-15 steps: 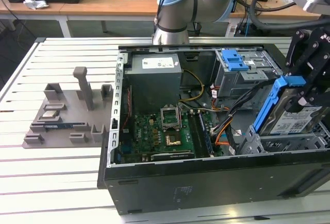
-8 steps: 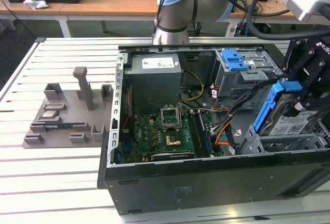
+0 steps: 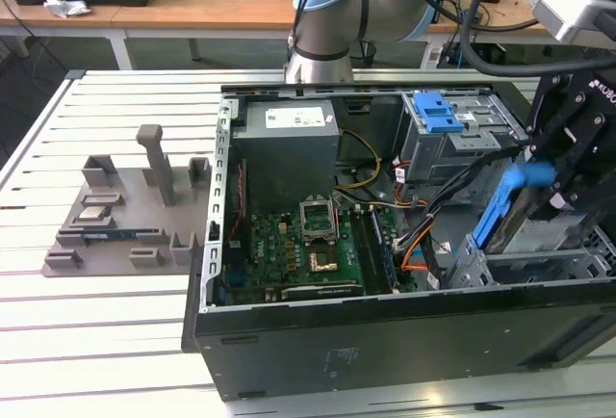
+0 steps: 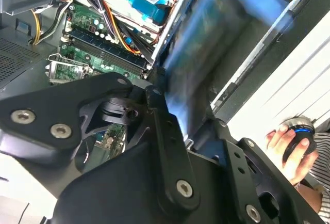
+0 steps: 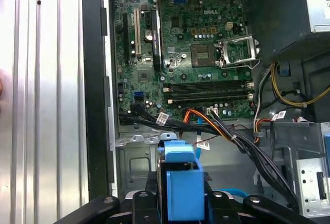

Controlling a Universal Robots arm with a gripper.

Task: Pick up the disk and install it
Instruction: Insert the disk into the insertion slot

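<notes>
We see the slatted table (image 3: pixel 96 341) carrying the open computer case (image 3: pixel 385 341), laid on its side so that its inside faces up and can be reached from above. Within it the grey power supply box (image 3: pixel 289 148) and the motherboard (image 3: pixel 308 245) sit toward the exterior view's left, and the drive cage (image 3: pixel 462 129) with its blue latch sits toward the right. The gripper (image 3: pixel 553 187) hangs over the case's right end, clamped on the disk (image 3: pixel 502 211). It holds the disk on edge, blue rail outward, above the lower drive bay (image 3: pixel 539 269). We judge that this tilt suits sliding the disk in, and that it is not yet seated.
</notes>
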